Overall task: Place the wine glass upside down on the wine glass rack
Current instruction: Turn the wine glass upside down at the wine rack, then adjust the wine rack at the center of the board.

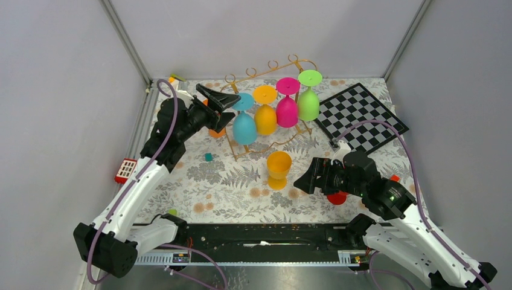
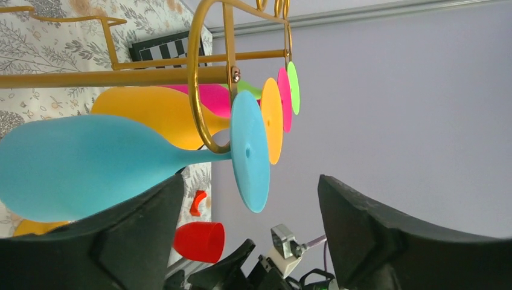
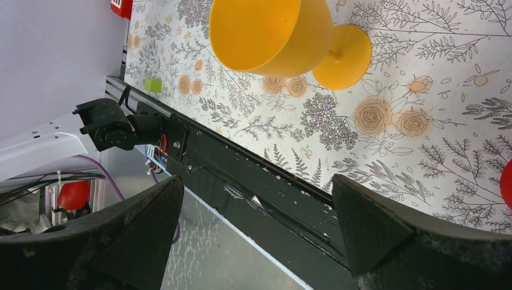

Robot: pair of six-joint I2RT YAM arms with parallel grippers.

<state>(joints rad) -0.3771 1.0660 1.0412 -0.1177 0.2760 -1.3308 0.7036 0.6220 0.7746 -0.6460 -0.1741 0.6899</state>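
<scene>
Standing upright, the orange plastic wine glass [image 3: 265, 33] is sitting just ahead of the wide-spread right gripper [image 3: 255, 184]; the left gripper [image 2: 249, 180] is gaping beside the gold wire rack [image 2: 121, 76].

Both arms have white shells on the long links and black joints. The left arm [image 1: 130, 194] sits at the left end of the black base rail [image 1: 259, 233], the right arm [image 1: 418, 239] at its right end. A purple cable [image 1: 175, 112] loops along each. The left gripper [image 1: 224, 106] and right gripper [image 1: 305, 175] are black, with broad, grainy wedge fingers [image 3: 386, 235]. A green light [image 1: 393, 194] glows above the rail's right end.
</scene>
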